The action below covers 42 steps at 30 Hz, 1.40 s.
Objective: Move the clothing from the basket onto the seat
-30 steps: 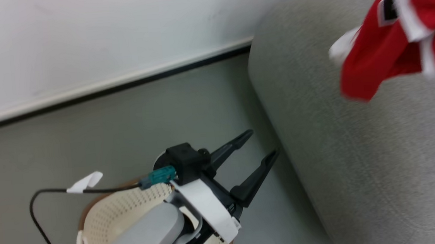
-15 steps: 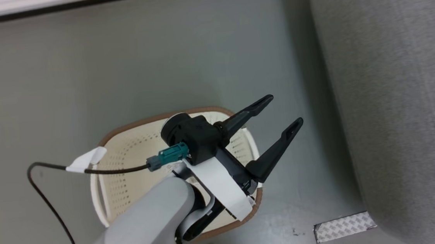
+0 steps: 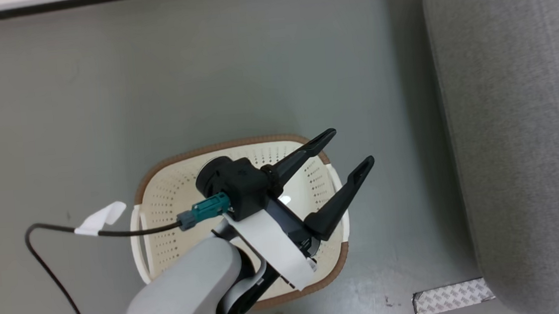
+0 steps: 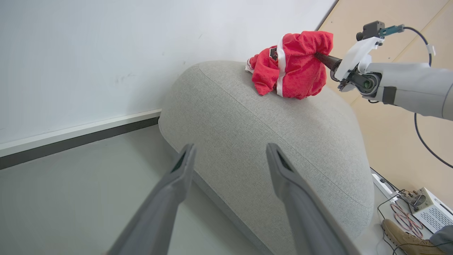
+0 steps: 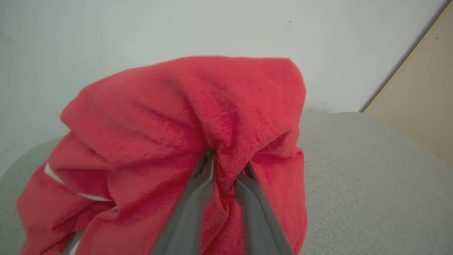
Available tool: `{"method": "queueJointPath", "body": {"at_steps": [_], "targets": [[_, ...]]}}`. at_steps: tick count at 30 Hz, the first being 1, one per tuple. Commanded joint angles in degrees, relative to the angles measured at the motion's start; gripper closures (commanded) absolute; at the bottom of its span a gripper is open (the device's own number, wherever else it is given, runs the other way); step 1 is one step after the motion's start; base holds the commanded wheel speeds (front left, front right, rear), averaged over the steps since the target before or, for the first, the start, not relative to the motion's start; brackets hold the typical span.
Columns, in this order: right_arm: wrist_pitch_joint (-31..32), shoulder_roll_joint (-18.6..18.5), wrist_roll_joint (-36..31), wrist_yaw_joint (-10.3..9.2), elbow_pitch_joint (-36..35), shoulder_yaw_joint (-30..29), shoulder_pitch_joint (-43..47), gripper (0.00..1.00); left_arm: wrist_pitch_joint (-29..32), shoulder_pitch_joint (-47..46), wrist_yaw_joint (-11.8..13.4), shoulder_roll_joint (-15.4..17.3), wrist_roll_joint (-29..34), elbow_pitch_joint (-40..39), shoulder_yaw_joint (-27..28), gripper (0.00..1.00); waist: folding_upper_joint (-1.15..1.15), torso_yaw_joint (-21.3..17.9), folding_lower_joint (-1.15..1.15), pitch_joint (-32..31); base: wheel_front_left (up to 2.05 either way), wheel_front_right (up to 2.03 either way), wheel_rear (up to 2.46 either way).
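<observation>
The cream-white basket (image 3: 166,206) with a brown rim stands on the floor, and what shows of its inside is bare perforated plastic. My left gripper (image 3: 349,147) hovers open over the basket's right side, holding nothing; its fingers (image 4: 177,184) point toward the light grey seat (image 4: 269,141). The red clothing (image 4: 293,67) with white stripe trim hangs bunched over the top of the seat, its lower folds touching the cushion. My right gripper (image 5: 226,163) is starting to open around a fold of the clothing (image 5: 177,117), and the cloth drapes over its fingertips.
The seat's rounded side (image 3: 522,133) fills the right of the head view, with a strip of grey floor between it and the basket. A patterned tape patch (image 3: 452,297) lies on the floor. A white box with wires (image 4: 428,212) and a shoe (image 4: 400,230) sit beyond the seat.
The head camera has swung down and left, so the seat top and clothing have left its picture and the whole basket is in it. My left gripper stays open.
</observation>
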Motion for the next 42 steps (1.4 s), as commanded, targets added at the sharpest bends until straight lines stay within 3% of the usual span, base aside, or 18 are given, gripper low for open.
{"method": "queueJointPath", "body": {"at_steps": [1,7,10,22,32,42], "targets": [[-0.2,0.4,-0.7,-0.15,0.0,-0.2,0.4,0.00,-0.2,0.8,0.0,0.5,-0.7,0.0,0.2,0.00,0.00,-0.6,-0.01,-1.0,0.00,0.00,0.00],[-0.2,3.1,-2.6,-0.15,-1.7,3.2,3.3,0.00,-1.7,2.5,-0.1,0.8,-1.7,1.0,1.0,0.00,0.00,-2.3,-0.01,-5.1,0.00,0.00,0.00],[-0.1,2.5,-1.8,-0.15,-3.9,5.8,6.3,0.00,-2.6,3.9,-0.2,1.2,-2.6,1.8,1.8,0.00,0.00,-2.8,-0.01,-7.7,0.00,0.00,0.00],[-0.1,1.7,0.5,-0.15,-20.4,9.5,20.0,0.00,-4.2,12.5,1.3,3.1,-4.7,3.1,6.9,0.00,0.00,-3.7,-0.01,-18.3,0.00,0.00,0.00],[-0.1,6.3,-3.2,-0.15,-32.2,8.7,30.0,0.00,-4.1,23.0,2.7,2.0,-3.0,1.8,15.2,0.00,0.00,-1.2,-0.01,-26.5,0.00,0.00,0.00],[-0.1,14.7,-7.7,-0.15,-41.0,6.1,40.9,0.00,-4.1,30.9,2.7,-0.8,1.6,3.8,23.9,0.00,0.00,4.2,-0.01,-31.9,0.00,0.00,0.00]]}}
